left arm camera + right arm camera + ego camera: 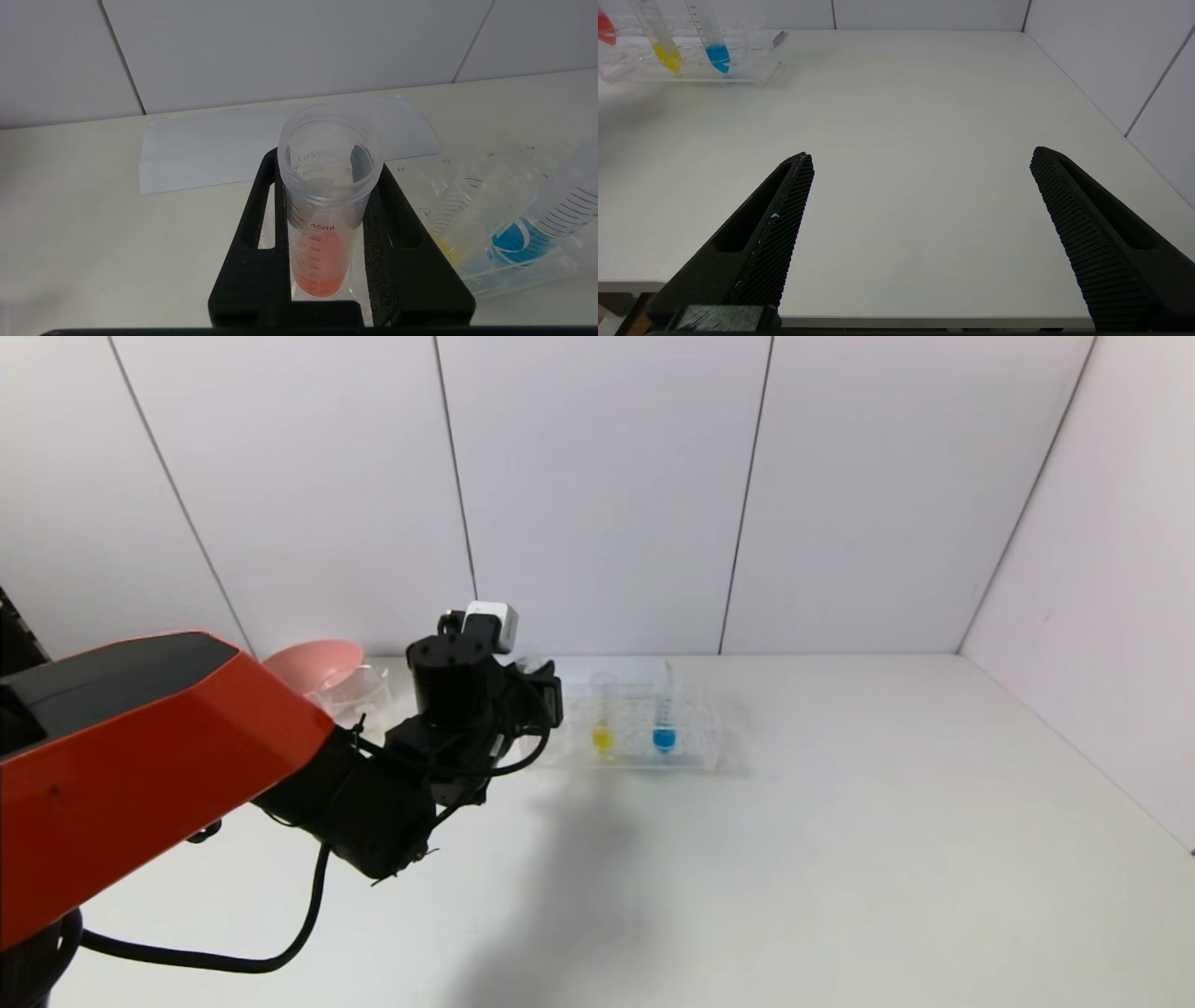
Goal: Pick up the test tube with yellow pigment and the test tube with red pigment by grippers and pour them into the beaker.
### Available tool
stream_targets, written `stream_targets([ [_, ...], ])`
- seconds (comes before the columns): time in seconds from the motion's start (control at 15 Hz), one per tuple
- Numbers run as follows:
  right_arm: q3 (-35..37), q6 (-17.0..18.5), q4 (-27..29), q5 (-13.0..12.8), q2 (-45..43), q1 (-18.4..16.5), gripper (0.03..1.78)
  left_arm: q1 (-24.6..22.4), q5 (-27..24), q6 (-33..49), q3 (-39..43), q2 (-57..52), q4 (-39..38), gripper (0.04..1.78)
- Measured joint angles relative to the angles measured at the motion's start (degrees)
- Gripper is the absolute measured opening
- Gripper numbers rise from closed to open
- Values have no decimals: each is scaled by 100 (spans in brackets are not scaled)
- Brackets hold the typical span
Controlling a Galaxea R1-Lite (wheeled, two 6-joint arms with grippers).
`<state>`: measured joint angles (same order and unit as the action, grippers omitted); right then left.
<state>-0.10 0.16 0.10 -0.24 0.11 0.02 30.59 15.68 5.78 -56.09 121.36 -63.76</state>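
My left gripper (327,163) is shut on the test tube with red pigment (322,261), a clear graduated tube held upright with orange-red liquid at its base. In the head view this gripper (534,695) is at the left end of the clear rack (691,756) and hides the tube. The test tube with yellow pigment (602,735) stands in the rack. The beaker (359,689) is behind my left arm, partly hidden. My right gripper (922,154) is open over bare table near the front edge, holding nothing.
A blue-liquid tube (664,735) stands in the rack right of the yellow one. A pink bowl (313,663) sits by the beaker at the back left. A white paper sheet (210,149) lies against the wall. Panel walls close the back and right.
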Motion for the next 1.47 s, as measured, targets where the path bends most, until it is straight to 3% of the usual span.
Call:
stream_targets([
  [1.47, 2, 0, 0, -2, 0, 0, 170, -41, 11, -646, -513, -1399, 1178, 45],
])
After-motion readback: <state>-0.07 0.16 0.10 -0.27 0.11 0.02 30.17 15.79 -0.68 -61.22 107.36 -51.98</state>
